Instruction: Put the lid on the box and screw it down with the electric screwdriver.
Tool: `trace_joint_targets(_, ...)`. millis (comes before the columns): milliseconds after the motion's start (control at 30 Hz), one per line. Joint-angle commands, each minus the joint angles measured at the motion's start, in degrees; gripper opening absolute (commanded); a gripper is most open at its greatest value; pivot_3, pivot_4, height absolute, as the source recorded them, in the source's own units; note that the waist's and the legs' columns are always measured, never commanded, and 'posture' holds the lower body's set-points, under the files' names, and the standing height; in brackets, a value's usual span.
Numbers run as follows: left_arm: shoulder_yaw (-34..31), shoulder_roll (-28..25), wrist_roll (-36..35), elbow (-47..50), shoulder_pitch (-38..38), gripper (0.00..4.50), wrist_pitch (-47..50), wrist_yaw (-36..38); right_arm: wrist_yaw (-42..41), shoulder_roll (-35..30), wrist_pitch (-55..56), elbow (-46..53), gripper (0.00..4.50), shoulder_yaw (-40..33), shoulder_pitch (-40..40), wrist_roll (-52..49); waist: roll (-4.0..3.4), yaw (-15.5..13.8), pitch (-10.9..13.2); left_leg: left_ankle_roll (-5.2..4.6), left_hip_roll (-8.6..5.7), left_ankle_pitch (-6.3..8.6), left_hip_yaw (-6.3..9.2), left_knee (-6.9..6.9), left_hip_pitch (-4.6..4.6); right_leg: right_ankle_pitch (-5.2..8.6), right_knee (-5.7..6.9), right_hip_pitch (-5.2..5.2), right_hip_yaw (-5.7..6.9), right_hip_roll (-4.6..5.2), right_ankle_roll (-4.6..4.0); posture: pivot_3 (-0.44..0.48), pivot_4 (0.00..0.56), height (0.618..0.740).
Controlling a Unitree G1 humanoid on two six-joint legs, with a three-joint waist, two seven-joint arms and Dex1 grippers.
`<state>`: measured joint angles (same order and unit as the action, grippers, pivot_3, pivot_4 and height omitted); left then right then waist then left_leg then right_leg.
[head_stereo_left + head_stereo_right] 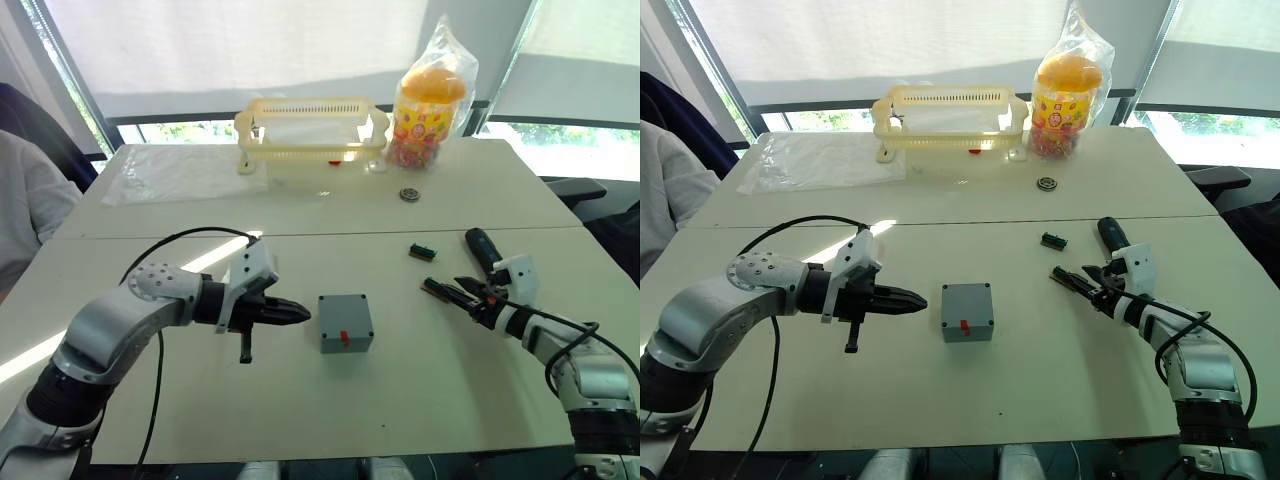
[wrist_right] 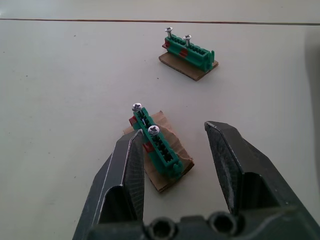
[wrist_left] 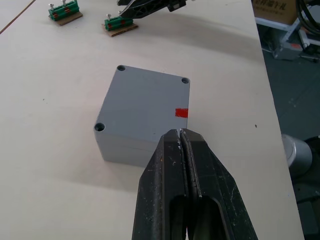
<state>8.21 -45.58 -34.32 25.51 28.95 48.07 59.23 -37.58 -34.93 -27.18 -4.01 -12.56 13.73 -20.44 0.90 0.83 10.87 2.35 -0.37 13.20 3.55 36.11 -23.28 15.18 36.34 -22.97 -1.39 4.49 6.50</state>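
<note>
Beside the lidded box (image 1: 345, 322) the left gripper (image 1: 296, 314) sits pinched empty, while the wide right gripper (image 2: 175, 150) should straddle the screw holder (image 2: 156, 145) squarely.

A small green plastic terminal block (image 2: 156, 145) on a scrap of brown card, two silver screws standing in it, lies between the right gripper's spread fingers, nearer one of them. A second green block (image 2: 189, 50) on card, also carrying two screws, rests on the pale tabletop (image 2: 60, 90) well beyond the fingertips.
</note>
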Motion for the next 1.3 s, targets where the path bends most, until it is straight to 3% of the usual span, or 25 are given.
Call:
trace_joint_targets(33, -0.3, -0.2, 0.0, 1.1, 0.0, 0.00, -0.8, 0.1, -0.2, -0.2, 1.3, 1.4, 2.11, 0.0, 1.3, 0.2, 0.00, 0.0, 0.0, 0.00, 0.00, 0.00, 0.00, 0.00, 0.00, 0.00, 0.00, 0.00, 0.00, 0.00, 0.00, 0.000, 0.150, 0.740)
trace_joint_targets(267, -0.6, -0.4, 0.0, 1.4, -0.6, 0.00, -0.8, -0.1, -0.7, -0.2, 2.6, -0.4, 2.11, 0.7, 1.8, 0.7, 0.00, 0.0, 0.0, 0.00, 0.00, 0.00, 0.00, 0.01, 0.00, 0.00, 0.01, 0.00, 0.00, 0.00, 0.00, 0.000, 0.150, 0.740)
trace_joint_targets(333, -0.6, -0.5, 0.0, 1.6, -0.8, 0.00, -0.7, -0.2, -0.9, -0.2, 3.1, -0.8, 1.58, 0.8, 2.0, 0.9, 0.00, 0.0, 0.0, 0.00, 0.00, 0.00, 0.00, 0.01, 0.00, 0.00, 0.01, 0.00, 0.00, 0.00, 0.00, 0.000, 0.150, 0.740)
trace_joint_targets(433, -0.5, -0.6, 0.2, 1.7, -1.1, 0.00, -0.8, -0.2, -1.1, 0.0, 3.4, -1.1, 0.25, 0.9, 2.2, 1.0, 0.00, 0.0, 0.0, 0.00, 0.00, 0.00, 0.00, 0.01, 0.00, 0.00, 0.02, 0.00, 0.00, 0.00, 0.01, 0.000, 0.150, 0.740)
trace_joint_targets(467, -0.4, -0.6, 0.3, 1.6, -1.1, 0.00, -0.9, -0.2, -1.2, 0.0, 3.5, -1.2, 0.06, 0.9, 2.2, 1.1, -0.01, 0.0, 0.0, 0.00, 0.00, 0.00, 0.00, 0.02, 0.00, 0.00, 0.02, 0.00, 0.00, 0.00, 0.01, 0.000, 0.150, 0.740)
trace_joint_targets(1300, 0.9, 0.0, 2.2, 0.6, -1.4, 0.00, -3.0, 0.2, -0.5, 0.6, 6.0, 0.0, 0.06, -1.4, 0.9, -0.8, -0.01, 0.0, 0.0, 0.00, 0.00, 0.00, 0.00, 0.03, 0.01, -0.01, 0.05, 0.00, 0.00, 0.00, 0.02, 0.000, 0.150, 0.740)
